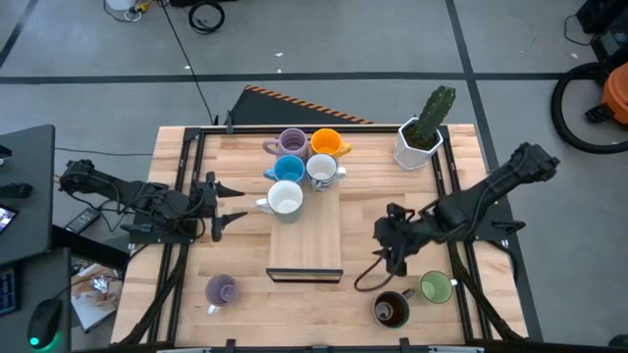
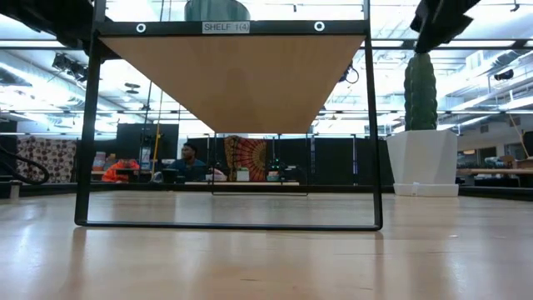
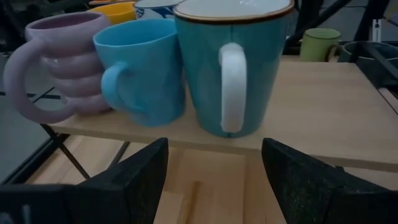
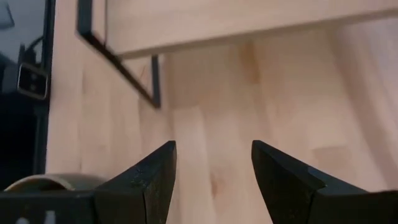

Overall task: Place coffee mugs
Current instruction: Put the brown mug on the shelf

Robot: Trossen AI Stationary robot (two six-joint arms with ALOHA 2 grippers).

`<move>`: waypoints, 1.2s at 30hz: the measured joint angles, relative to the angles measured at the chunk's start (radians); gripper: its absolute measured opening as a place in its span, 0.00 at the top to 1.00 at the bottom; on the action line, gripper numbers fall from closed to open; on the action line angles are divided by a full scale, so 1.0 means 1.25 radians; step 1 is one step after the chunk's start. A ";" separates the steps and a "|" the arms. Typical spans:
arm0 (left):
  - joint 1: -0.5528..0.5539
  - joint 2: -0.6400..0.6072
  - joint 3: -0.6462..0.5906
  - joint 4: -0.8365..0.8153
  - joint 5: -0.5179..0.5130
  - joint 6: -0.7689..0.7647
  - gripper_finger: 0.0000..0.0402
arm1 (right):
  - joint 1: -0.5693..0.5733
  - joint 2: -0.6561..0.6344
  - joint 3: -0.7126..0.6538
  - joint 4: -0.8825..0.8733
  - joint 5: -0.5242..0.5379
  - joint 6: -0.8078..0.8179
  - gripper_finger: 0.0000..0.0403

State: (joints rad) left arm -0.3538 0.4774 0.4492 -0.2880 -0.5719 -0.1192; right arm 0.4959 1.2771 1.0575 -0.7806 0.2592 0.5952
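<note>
Several mugs stand on the far end of a wooden shelf (image 1: 306, 240): lilac (image 1: 292, 142), orange (image 1: 327, 144), blue (image 1: 287, 169), a patterned white one (image 1: 322, 173), and a teal one with a white inside and handle (image 1: 285, 201). On the table stand a lilac mug (image 1: 221, 290), a green one (image 1: 436, 287) and a dark brown one (image 1: 392, 310). My left gripper (image 1: 238, 204) is open, level, just left of the teal mug (image 3: 230, 68) and apart from it. My right gripper (image 1: 390, 247) is open, slanting down over bare table right of the shelf, above the brown mug.
A white pot with a green cactus (image 1: 424, 137) stands at the far right corner. The shelf's black frame (image 2: 229, 223) rests on the table. Bare wood lies between the shelf and the table's left and right rails. A person (image 2: 190, 162) sits in the room beyond.
</note>
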 joint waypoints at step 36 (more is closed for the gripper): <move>-0.169 0.000 -0.153 0.172 -0.029 -0.148 0.34 | 0.236 0.291 0.290 -0.343 -0.203 0.127 0.54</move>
State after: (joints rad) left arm -0.5645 0.4773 0.2574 -0.0733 -0.6087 -0.3043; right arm 0.7905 1.6405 1.4200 -1.2088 0.0058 0.7535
